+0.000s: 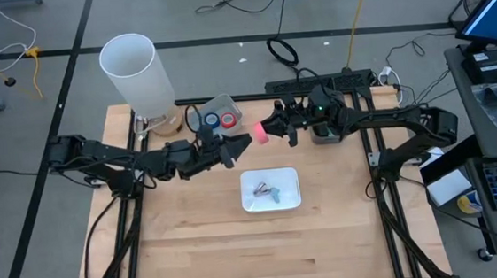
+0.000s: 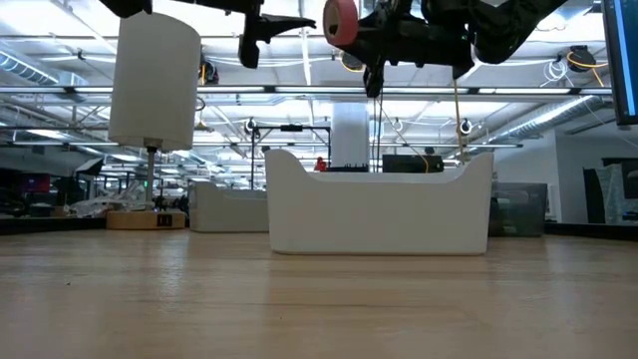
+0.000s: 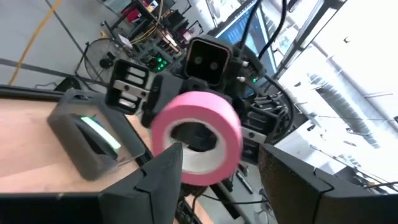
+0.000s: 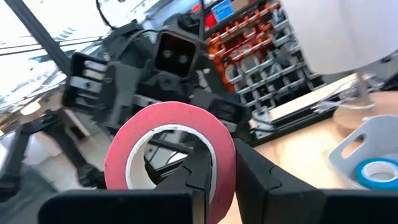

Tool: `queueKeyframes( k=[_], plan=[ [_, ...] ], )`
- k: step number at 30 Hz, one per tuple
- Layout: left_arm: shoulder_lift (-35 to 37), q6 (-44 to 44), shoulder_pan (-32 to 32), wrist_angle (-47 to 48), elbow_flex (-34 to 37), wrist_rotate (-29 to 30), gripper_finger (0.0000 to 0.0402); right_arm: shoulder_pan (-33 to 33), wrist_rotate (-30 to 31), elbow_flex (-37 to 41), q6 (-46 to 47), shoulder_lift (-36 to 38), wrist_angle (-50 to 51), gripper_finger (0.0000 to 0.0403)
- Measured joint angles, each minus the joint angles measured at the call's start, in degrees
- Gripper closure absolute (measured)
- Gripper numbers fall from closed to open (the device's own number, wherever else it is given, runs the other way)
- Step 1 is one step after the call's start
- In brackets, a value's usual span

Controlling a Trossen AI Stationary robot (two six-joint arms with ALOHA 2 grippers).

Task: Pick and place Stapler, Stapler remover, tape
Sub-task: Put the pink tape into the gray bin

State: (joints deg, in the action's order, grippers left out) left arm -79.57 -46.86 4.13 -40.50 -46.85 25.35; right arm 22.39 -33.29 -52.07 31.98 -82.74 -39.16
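A pink-red tape roll point(image 1: 261, 134) hangs high above the table's far middle, with my right gripper point(image 1: 272, 130) shut on it. My left gripper point(image 1: 236, 149) stands open just left of the roll, level and pointing at it; in its wrist view its fingers point(image 3: 163, 177) flank the roll point(image 3: 199, 140). A red and a blue tape roll lie in a grey holder point(image 1: 218, 117) at the far edge. A small metal piece, seemingly the stapler remover point(image 1: 266, 191), lies in the white tray point(image 1: 289, 176). The stapler is not to be made out. My right gripper pinches the roll's ring wall point(image 4: 224, 163), one finger point(image 4: 198, 168) in the centre hole and one outside. The fingers come level from the table's right. The roll stands on edge, lifted clear of everything. Whether my left gripper touches the roll I cannot tell.
A tall white cylinder point(image 1: 136, 70) stands at the far left corner. A grey box point(image 1: 324, 134) sits under the right arm at the far right. The white tray's wall point(image 2: 379, 214) rises mid-table below both grippers. Bare wood lies toward the near edge.
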Motion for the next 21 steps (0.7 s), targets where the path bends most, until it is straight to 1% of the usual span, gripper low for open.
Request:
queueKeyframes(
  k=[3,9,11,14,17,21],
  plan=[
    [-0.7,1.0,0.0,0.2,-1.3,-0.1,0.0192,-0.1,0.5,0.0,-0.4,-0.3,-0.1,0.0370],
    [-2.2,1.3,-0.4,4.0,-4.2,-0.5,0.0192,-0.4,0.9,0.0,-0.3,-0.9,-0.6,0.0370],
    [-3.8,1.7,-0.9,3.8,-5.7,-2.4,0.0192,-0.8,2.1,0.0,-0.8,-1.6,-0.6,0.0370],
    [-4.7,1.0,-1.5,4.2,-6.8,-5.0,0.0192,-1.1,2.1,0.0,-1.0,-1.6,-0.6,0.0370],
    [-5.7,-1.2,-2.3,4.9,-7.3,-6.0,0.0192,-1.5,2.0,0.0,-1.4,-1.6,-0.1,0.0370],
    [-5.9,-3.8,-3.0,5.0,-7.2,-9.3,0.0198,-1.5,2.0,0.0,-1.6,-1.6,0.4,0.0370]
  ],
)
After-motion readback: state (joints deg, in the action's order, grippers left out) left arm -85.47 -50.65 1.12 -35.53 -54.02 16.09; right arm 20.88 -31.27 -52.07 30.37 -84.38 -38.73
